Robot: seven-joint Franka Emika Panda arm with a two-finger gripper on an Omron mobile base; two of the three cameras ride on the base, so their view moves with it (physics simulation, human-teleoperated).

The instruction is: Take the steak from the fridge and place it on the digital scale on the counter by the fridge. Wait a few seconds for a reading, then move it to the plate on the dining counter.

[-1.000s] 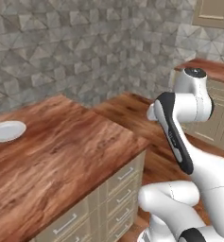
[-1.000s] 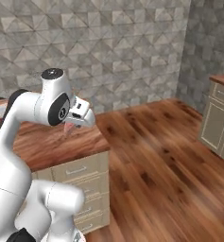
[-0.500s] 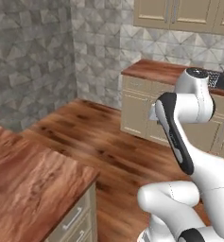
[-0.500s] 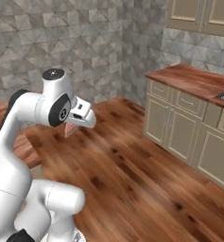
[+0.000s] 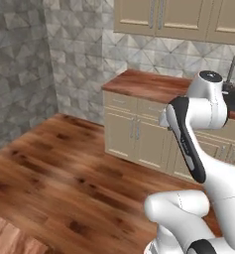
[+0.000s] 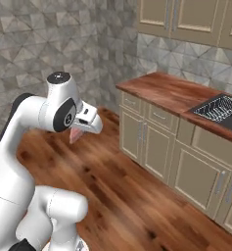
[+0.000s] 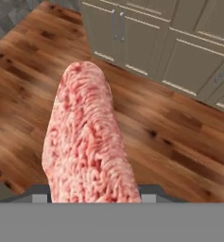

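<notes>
Item: steak (image 7: 87, 142) carried in the gripper (image 6: 77, 133), arm raised over the wooden floor (image 5: 64, 168).

Detail: The fingers were pinched on the near end of the steak, jaws part-way closed on the meat. In the hand view the slab's long axis ran from 6 o'clock up toward 12, straight out from the tool. The right base view showed it as a pink tab hanging beneath the white hand, with the counter (image 6: 171, 93) and its sink (image 6: 220, 109) off at about 2 o'clock. The left base view gave the counter's beige cabinet fronts (image 5: 134, 131) at about 8 o'clock from the hand. Plate not sighted, so which way it lay from the steak could not be told.
</notes>
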